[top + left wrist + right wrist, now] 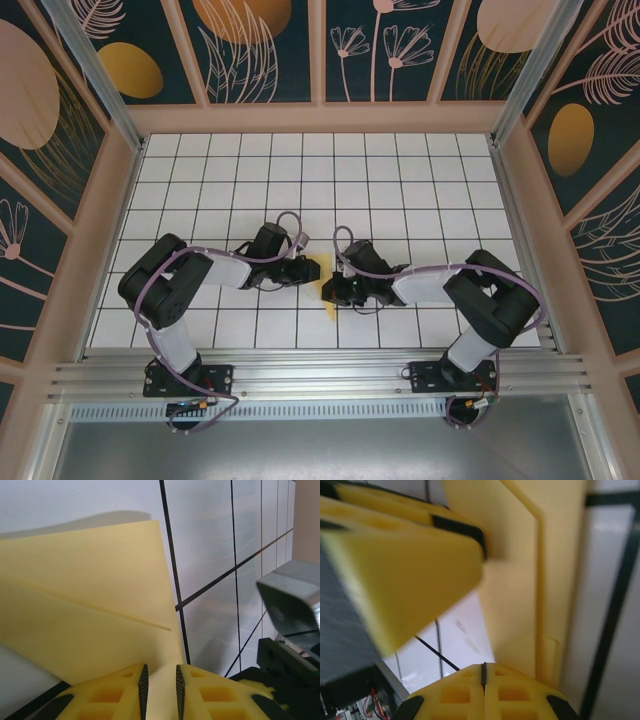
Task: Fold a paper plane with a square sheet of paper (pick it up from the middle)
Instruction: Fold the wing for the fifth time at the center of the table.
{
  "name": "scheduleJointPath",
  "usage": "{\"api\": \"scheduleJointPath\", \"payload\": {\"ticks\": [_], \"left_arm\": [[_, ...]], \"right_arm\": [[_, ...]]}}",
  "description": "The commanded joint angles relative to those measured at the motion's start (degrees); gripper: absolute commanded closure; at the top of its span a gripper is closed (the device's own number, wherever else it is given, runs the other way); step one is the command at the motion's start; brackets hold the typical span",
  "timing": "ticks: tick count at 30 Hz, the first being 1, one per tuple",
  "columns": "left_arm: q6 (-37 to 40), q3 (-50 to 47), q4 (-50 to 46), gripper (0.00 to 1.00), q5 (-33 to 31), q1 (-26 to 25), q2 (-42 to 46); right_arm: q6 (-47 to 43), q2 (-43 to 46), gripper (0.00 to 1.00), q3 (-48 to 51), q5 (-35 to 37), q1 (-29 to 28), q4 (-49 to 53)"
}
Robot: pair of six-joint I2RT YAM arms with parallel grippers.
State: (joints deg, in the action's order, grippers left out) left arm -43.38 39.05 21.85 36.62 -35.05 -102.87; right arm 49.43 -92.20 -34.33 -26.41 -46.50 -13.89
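Observation:
The yellow paper (90, 605) lies folded in layers on the white grid table, with a diagonal flap edge across it. From above only a sliver of the paper (329, 293) shows between the two gripper heads. My left gripper (160, 692) sits low over the paper's left side, its jaws a narrow gap apart with paper showing in the gap. My right gripper (483, 672) has its pads pressed together right at the edge of a raised paper flap (520, 580); I cannot tell whether paper is pinched. A left finger (395, 565) looms blurred in front of it.
Both arms (180, 285) (480, 290) reach inward and meet at the middle of the near rows of the tiled table (320, 180). The right gripper's grey and black body (292, 615) stands close at the right of the left wrist view. Patterned walls enclose the table.

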Motion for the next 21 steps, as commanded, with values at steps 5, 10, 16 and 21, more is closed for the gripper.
{"api": "scheduleJointPath", "payload": {"ticks": [5,10,16,21], "left_arm": [[1.2,0.3,-3.3,0.74,-5.1,-0.4,-3.8],[1.1,0.7,-4.4,0.76,-6.6,-0.3,-3.7],[0.7,1.3,-6.4,0.80,-8.5,-0.4,-4.7],[-0.2,1.5,-6.6,0.82,-9.0,-0.3,-6.3]], "right_arm": [[-0.2,-6.3,1.00,-5.4,1.9,0.2,2.0],[0.7,-8.7,0.99,-3.0,3.2,0.4,3.2],[1.5,-2.4,0.97,-0.3,1.6,-0.2,3.4],[3.1,-0.1,0.95,3.6,-0.6,-0.9,1.7]]}}
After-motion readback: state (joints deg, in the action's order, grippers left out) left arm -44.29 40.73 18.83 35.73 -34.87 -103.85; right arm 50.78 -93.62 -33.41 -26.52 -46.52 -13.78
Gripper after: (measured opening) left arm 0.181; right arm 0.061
